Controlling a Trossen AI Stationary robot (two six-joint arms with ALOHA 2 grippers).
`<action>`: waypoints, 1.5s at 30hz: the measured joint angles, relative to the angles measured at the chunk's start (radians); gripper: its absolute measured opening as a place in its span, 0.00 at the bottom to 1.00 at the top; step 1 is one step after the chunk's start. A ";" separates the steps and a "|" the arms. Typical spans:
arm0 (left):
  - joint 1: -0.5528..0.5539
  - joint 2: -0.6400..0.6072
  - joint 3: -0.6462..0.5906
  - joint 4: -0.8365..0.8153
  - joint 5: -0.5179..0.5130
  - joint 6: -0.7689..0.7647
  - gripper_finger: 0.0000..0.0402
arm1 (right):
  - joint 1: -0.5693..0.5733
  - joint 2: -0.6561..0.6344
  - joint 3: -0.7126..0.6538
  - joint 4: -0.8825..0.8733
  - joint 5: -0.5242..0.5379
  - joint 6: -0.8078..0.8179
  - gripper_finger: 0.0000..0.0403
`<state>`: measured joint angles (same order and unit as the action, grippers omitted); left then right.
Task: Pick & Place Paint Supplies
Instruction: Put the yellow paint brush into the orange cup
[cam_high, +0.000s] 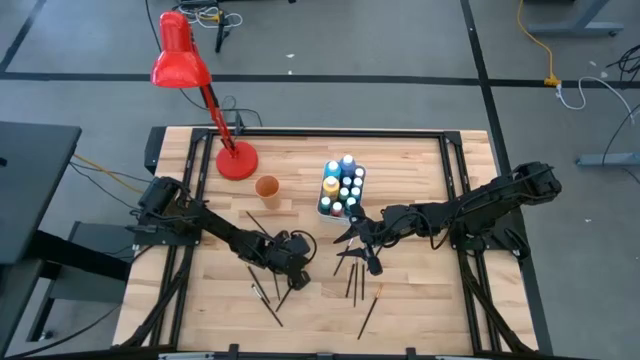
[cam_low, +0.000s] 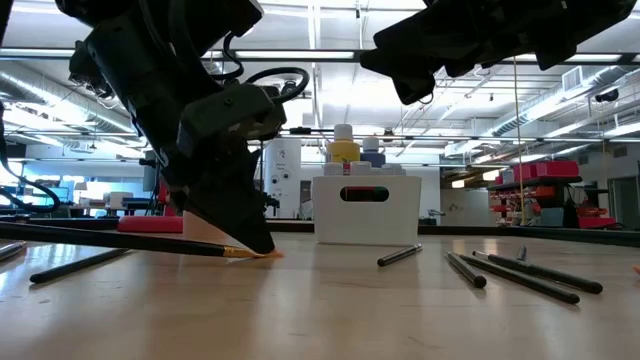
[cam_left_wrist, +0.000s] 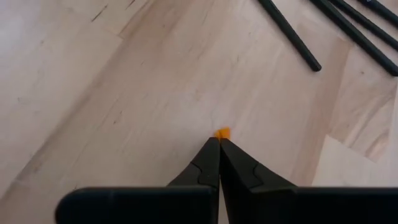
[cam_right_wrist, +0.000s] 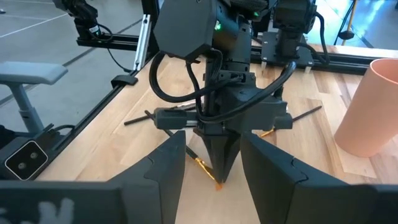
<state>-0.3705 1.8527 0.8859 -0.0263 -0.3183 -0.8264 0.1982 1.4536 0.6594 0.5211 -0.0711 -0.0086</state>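
The left gripper (cam_low: 262, 250) is pressing its tip down onto the wooden worktop (cam_high: 420, 300), near the front middle, and its jaws are clenched tight on the orange-tipped brush (cam_low: 150, 243). From table height that brush is lying almost flat, its dark handle running away from the gripper and its orange end (cam_left_wrist: 222, 132) poking out just past the pinched fingertips (cam_left_wrist: 211, 163). The right wrist camera is looking straight at this grip, with the orange end touching the wood under the closed jaws.

The right gripper (cam_high: 362, 243) is hanging above the worktop just right of centre, close to the white box (cam_low: 364, 208), with its jaws parted and nothing between them; its two fingers (cam_right_wrist: 166, 167) are standing wide on either side of the view toward the other arm.

The white box is sitting near the middle of the worktop, holding the white-capped paint bottles (cam_high: 343, 183) upright, blue and yellow among them. Several more dark brushes (cam_high: 353, 280) are lying loose on the wood in front of the right gripper, and a few others (cam_high: 266, 296) are scattered beside and in front of the left one. A peach cup (cam_high: 267, 188) is standing left of the box, and the red desk lamp (cam_high: 180, 62) is resting on its round base at the back left.
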 joint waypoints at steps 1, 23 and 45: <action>0.000 -0.010 -0.001 -0.002 0.000 0.007 0.01 | 0.000 0.000 0.000 0.000 0.000 0.000 0.39; 0.002 -0.564 -0.001 -0.209 -0.779 0.463 0.00 | 0.000 0.000 0.000 -0.027 0.001 0.000 0.39; 0.214 -0.671 0.001 0.100 -0.959 1.138 0.00 | 0.000 0.000 0.000 -0.044 0.002 0.052 0.39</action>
<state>-0.1562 1.1816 0.8864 0.0732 -1.2774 0.3117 0.1982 1.4536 0.6598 0.4767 -0.0689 0.0437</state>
